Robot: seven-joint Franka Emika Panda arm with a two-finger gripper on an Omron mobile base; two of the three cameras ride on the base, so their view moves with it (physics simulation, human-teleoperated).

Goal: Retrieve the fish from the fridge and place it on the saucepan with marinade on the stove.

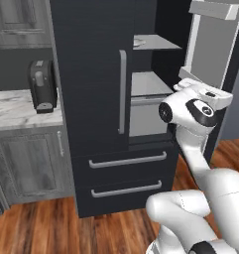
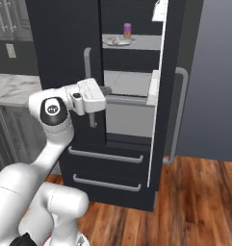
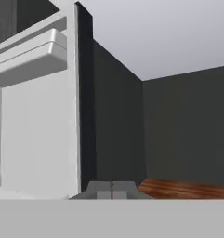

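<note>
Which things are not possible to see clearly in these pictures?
- Fish: on the plate on the upper shelf, right base view; too small to make out. In the left base view the fridge door hides most of that plate.
- Gripper, hand view: tips together, shut; the grey hand body hides their bases.
- Pink item: too small to identify.

White rounded arm (image 1: 200, 163), dark joint caps with grey rings, boxy white hand, small grey claw (image 3: 112, 188) tips

From behind the arm, left and right, we face the fridge (image 1: 98, 74) closely, sharing its open right side; our hand view looks past the door's inner face.
</note>
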